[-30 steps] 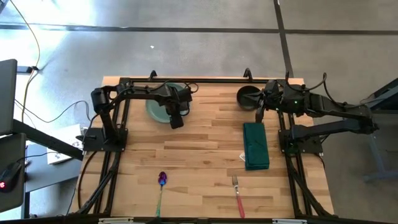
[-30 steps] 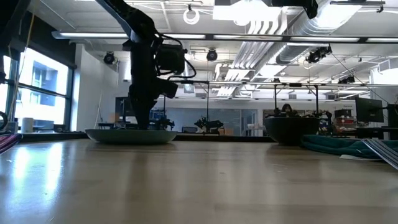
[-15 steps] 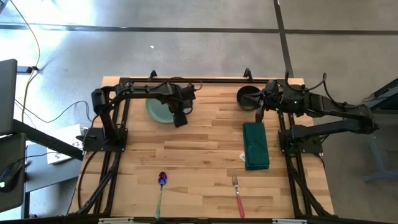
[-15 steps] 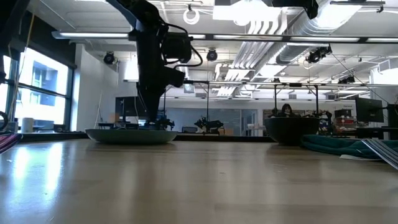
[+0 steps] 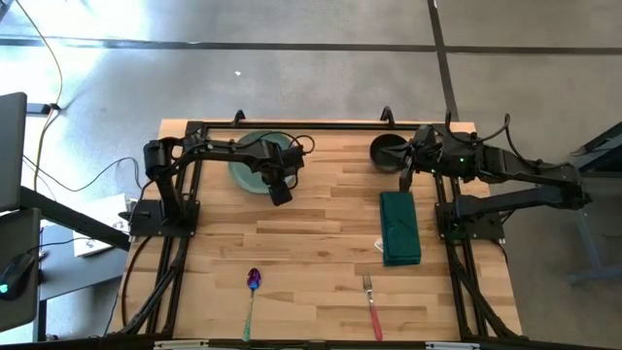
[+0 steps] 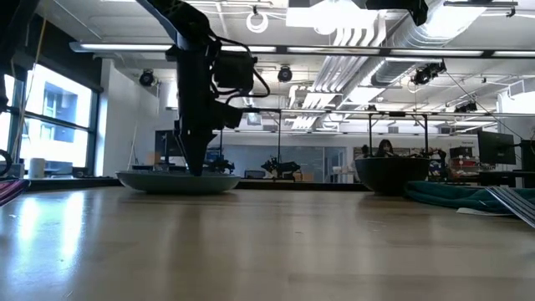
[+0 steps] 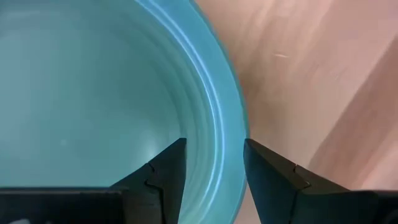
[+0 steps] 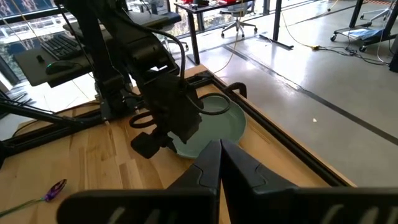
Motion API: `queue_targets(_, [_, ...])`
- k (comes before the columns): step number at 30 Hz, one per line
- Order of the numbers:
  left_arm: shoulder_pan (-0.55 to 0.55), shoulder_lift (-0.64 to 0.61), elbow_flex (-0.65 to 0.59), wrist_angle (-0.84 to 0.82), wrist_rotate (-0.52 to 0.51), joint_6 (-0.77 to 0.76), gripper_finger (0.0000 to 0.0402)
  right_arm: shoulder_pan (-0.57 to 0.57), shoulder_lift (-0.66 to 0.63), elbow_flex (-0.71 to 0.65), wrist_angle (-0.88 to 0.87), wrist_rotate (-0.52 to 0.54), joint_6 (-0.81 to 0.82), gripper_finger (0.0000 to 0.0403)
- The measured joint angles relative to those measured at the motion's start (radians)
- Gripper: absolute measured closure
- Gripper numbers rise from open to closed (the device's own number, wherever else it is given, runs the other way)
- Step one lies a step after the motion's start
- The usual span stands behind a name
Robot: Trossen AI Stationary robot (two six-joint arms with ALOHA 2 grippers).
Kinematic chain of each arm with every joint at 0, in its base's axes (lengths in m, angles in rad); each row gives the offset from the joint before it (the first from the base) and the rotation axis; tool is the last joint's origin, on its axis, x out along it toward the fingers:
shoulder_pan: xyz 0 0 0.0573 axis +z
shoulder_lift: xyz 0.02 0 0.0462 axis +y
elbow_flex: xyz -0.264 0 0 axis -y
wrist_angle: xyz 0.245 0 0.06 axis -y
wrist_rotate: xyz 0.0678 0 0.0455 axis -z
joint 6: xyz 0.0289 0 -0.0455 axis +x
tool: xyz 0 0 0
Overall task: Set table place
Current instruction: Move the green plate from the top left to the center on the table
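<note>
Table (image 5: 321, 233): I see the light-wood plank top filling the middle of the high view, ringed by a black rail frame.
Left gripper (image 7: 214, 168): I have it lowered onto the teal plate (image 5: 251, 167) at the table's far left; its fingers (image 7: 165, 171) stand apart with the plate's rim between them, one inside the dish and one outside, not yet closed on it.
Right gripper (image 8: 219, 163): I see it parked at the far right over the dark bowl (image 5: 387, 152), fingertips pressed together, holding nothing.
Green napkin (image 5: 399, 227): folded, lying on the right side of the table, just nearer than the bowl.
Spoon (image 5: 253, 292): purple-headed, near the front edge, left of centre.
Fork (image 5: 371, 305): red-handled, near the front edge, well apart from the spoon.
</note>
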Motion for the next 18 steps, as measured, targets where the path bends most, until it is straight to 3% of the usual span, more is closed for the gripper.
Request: queue_targets(18, [-0.001,0.000,0.083,-0.005,0.037,-0.026,0.0254,0.000,0.000,0.000,-0.044,0.000,0.023,0.0402])
